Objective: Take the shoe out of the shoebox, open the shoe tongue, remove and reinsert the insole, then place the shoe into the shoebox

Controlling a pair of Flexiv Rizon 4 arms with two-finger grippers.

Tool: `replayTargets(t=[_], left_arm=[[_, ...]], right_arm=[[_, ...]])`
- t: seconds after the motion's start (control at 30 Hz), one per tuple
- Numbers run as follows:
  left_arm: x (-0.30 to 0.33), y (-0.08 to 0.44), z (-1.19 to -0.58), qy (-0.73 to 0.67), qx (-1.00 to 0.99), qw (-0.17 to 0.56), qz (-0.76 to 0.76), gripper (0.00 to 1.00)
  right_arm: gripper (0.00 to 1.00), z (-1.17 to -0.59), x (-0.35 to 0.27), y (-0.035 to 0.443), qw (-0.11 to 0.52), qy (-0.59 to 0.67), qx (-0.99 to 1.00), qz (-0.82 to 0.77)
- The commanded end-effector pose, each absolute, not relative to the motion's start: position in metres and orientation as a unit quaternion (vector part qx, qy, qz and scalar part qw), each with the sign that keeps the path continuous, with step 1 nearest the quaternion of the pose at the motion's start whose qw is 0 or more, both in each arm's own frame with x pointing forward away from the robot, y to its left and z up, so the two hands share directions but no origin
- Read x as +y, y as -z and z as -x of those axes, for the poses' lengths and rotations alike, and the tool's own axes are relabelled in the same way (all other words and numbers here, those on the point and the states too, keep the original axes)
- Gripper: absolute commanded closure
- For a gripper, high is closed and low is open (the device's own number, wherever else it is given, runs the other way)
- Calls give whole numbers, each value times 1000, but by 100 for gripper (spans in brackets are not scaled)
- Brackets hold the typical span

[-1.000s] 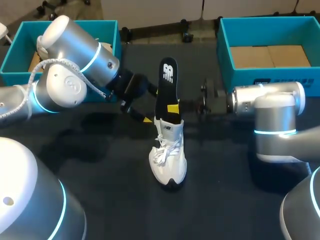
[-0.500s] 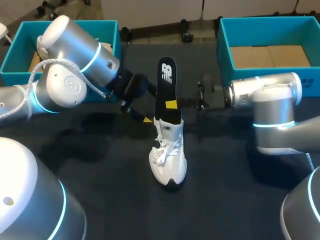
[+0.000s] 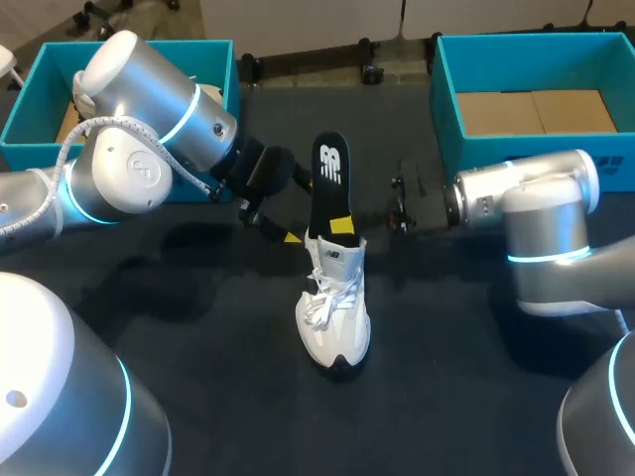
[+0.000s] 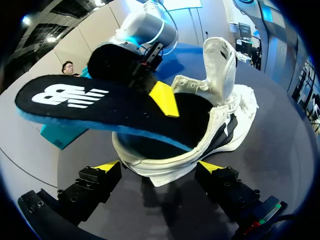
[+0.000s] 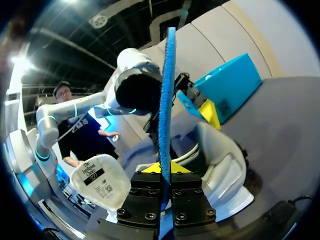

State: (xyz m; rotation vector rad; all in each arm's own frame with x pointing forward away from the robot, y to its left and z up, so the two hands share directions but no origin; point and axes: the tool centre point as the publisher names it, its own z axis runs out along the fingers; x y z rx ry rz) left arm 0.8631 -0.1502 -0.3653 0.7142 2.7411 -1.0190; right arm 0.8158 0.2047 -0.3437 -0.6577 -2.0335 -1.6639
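The surface [image 3: 198, 297] is flat, dark and a bit rough-looking. My two arms are round, smooth and shiny silver with glowing blue rings. The left arm [image 3: 149, 129] comes in from the upper left and the right arm [image 3: 536, 208] from the right side.

A blue-green shoebox [image 3: 20, 129] with straight walls sits at the upper left. A second shoebox [image 3: 476, 154] sits at the upper right, and it has a brown card floor.

The white shoe [image 3: 335, 307] stands in the middle of the picture, with its toe toward the bottom, its laces loose and its tongue pulled up. The long, thin insole [image 3: 329, 183] sticks up out of it. It is black on top and has blue foam underneath.

The left pincer [image 4: 159, 167] squeezes the shoe's heel from both sides. The right pincer [image 5: 161, 169] is pinched tight on the insole's edge.

The left arm covers part of the upper left box. The insole's lower end is hidden inside the shoe. From above, both fingers of the left pincer show.
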Motion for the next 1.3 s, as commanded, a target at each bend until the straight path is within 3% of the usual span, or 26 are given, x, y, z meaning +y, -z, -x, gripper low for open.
replayTargets(t=[0.03, 0.23, 0.27, 0.3, 0.37, 0.53, 0.7, 0.87, 1.3], left_arm=[[-151, 365, -862, 337, 909, 67, -237, 0], [-151, 365, -862, 337, 909, 67, -237, 0], [-151, 365, -862, 337, 909, 67, -237, 0], [-151, 365, -862, 337, 909, 67, -237, 0], [-151, 365, -862, 337, 909, 67, -237, 0], [-151, 365, -862, 337, 909, 67, -237, 0], [-151, 365, -862, 337, 909, 67, -237, 0], [-151, 365, -862, 337, 909, 67, -237, 0], [-151, 365, -862, 337, 909, 67, -237, 0]], right_arm=[[100, -807, 206, 348, 219, 595, -735, 241], [100, -808, 206, 347, 215, 594, -736, 245], [97, -809, 206, 346, 212, 595, -736, 245], [82, -812, 206, 343, 206, 596, -737, 243], [70, -818, 206, 339, 196, 598, -740, 240], [61, -828, 208, 333, 186, 600, -742, 233], [64, -835, 212, 331, 186, 602, -743, 226], [100, -836, 214, 341, 214, 598, -736, 235], [100, -804, 214, 353, 248, 583, -732, 251]])
